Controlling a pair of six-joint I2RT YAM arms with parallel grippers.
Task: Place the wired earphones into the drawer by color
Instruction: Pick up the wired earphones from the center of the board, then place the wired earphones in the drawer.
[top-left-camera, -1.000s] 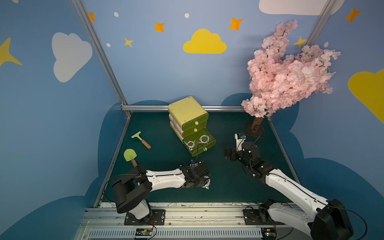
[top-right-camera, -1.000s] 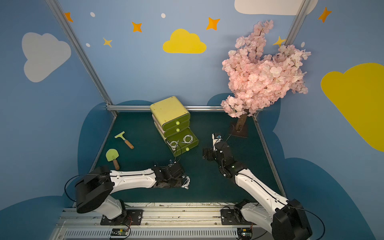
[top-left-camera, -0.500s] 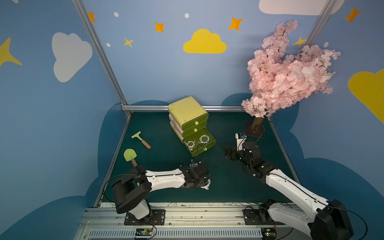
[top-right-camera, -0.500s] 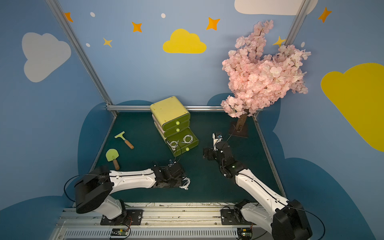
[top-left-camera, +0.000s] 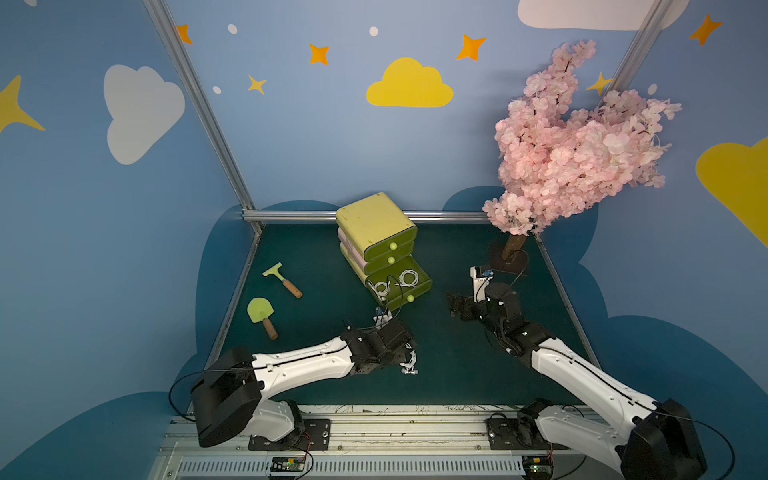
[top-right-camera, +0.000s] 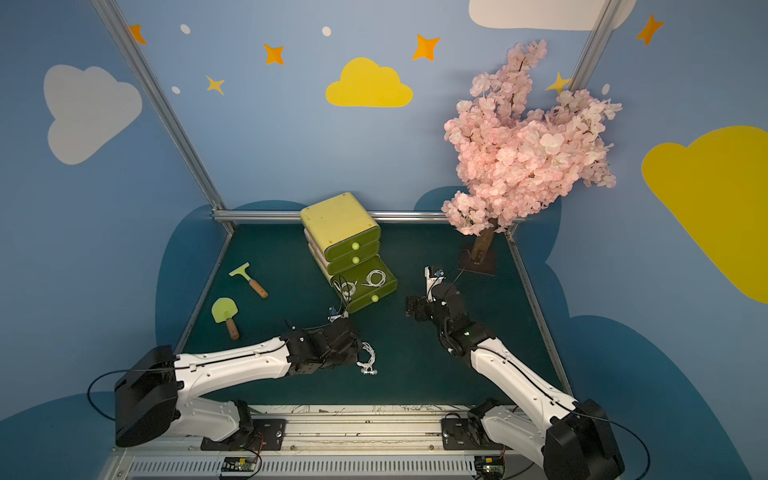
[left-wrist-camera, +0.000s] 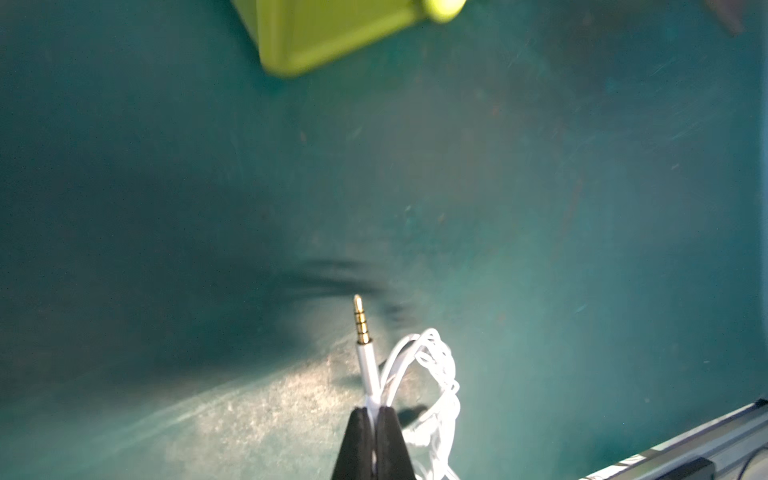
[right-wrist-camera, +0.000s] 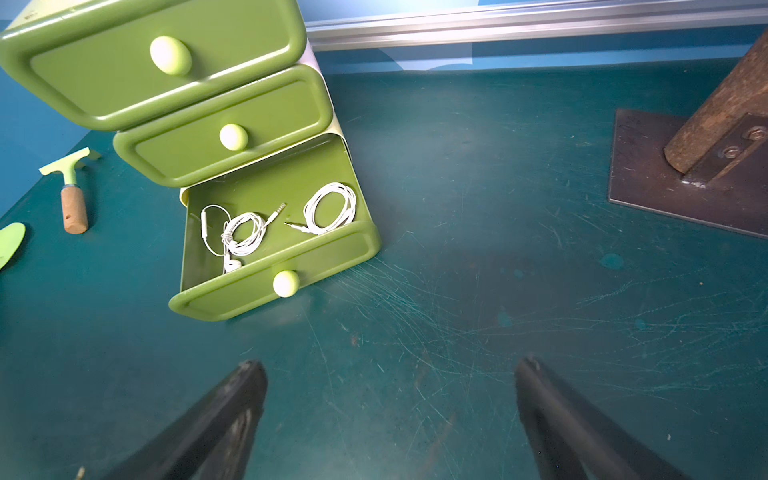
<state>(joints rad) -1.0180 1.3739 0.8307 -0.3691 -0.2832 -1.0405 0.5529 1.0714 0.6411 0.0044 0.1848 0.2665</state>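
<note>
My left gripper (left-wrist-camera: 372, 409) is shut on a white bundle of wired earphones (left-wrist-camera: 432, 374), pinching the cord just below the gold plug, low over the mat. In both top views the bundle (top-left-camera: 409, 365) (top-right-camera: 368, 361) hangs at the tip of the left gripper (top-left-camera: 405, 353), in front of the green cabinet. Its bottom drawer (right-wrist-camera: 324, 257) (top-left-camera: 415, 291) is pulled out and holds two white earphone coils (right-wrist-camera: 330, 208) (right-wrist-camera: 243, 232). The upper two drawers are closed. My right gripper (right-wrist-camera: 390, 365) (top-left-camera: 455, 305) is open and empty, to the right of the drawer.
A pink blossom tree stands back right on a dark base plate (top-left-camera: 509, 262) (right-wrist-camera: 665, 174). A green scraper (top-left-camera: 282, 278) and a green trowel (top-left-camera: 262, 316) lie at the left. A metal rail (left-wrist-camera: 685, 453) runs along the front edge.
The left jaws have closed onto the white earphone cord. The left arm has clearly shifted, and the right arm has stayed still.
</note>
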